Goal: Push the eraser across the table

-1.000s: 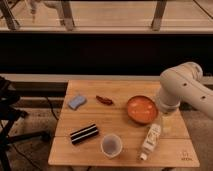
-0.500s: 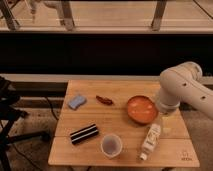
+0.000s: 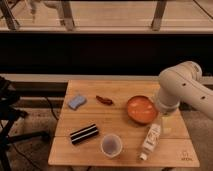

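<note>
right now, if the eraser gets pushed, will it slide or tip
The eraser lies flat and low on the table, so it should slide, not tip. Pushed near one end, it may swivel. The gripper hangs beside the orange bowl, apart from it.

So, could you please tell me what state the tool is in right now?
Tool: open, holding nothing; it hangs over the right side of the table, beside the orange bowl, far from the eraser.

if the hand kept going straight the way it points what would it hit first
Probably the bare table: the hand points down between the orange bowl and the lying bottle. Depth is unclear, so it might clip the bottle instead.
</note>
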You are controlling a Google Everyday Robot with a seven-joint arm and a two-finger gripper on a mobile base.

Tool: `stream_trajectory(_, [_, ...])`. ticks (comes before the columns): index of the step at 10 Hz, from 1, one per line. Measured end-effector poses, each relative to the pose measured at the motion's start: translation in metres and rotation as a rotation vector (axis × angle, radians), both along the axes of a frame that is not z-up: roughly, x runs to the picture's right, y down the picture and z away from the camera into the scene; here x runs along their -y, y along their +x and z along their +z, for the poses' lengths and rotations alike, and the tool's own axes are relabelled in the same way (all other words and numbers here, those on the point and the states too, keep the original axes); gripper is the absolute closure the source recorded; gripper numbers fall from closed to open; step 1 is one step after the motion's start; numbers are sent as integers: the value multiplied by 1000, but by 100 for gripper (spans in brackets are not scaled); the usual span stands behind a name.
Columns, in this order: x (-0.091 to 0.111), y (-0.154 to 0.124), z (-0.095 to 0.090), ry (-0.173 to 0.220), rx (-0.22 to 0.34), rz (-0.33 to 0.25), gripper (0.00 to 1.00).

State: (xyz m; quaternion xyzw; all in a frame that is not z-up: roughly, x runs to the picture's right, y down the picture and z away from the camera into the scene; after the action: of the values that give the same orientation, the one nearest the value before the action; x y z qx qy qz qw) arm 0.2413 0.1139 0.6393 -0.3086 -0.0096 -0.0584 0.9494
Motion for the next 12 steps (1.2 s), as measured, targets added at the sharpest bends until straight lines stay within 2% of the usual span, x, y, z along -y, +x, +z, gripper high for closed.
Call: stream_trajectory(12, [-1, -10, -13, -13, 17, -46, 1])
